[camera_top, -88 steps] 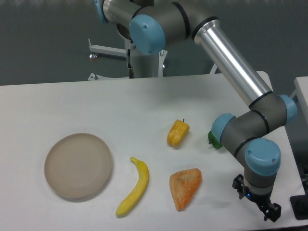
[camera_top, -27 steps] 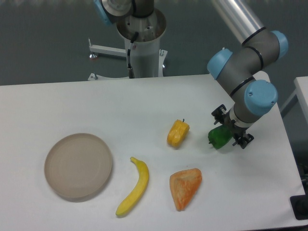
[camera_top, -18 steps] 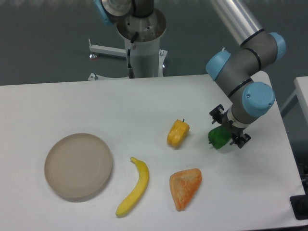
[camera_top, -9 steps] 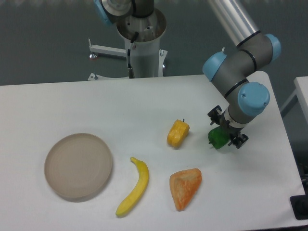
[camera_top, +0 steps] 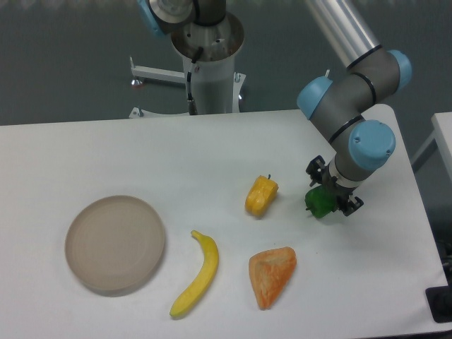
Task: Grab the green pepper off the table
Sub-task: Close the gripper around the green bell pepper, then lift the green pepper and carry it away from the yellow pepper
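The green pepper (camera_top: 319,203) is small and glossy and rests on the white table (camera_top: 106,148), right of centre. My gripper (camera_top: 329,192) is lowered over it from above. One dark finger stands at the pepper's upper left and one at its lower right, so the jaws straddle it. The wrist hides the pepper's upper right part. The jaws look open around the pepper, and I see no firm grip.
A yellow-orange pepper (camera_top: 260,195) lies just left of the green one. An orange wedge-shaped piece (camera_top: 272,275) lies in front, a banana (camera_top: 197,273) left of that, and a round beige plate (camera_top: 115,244) at the left. The table's right edge is close to the gripper.
The arm swung from the table's front right corner up and over to the green pepper, then sank and shifted slightly left around it. In the last half second it barely moved.
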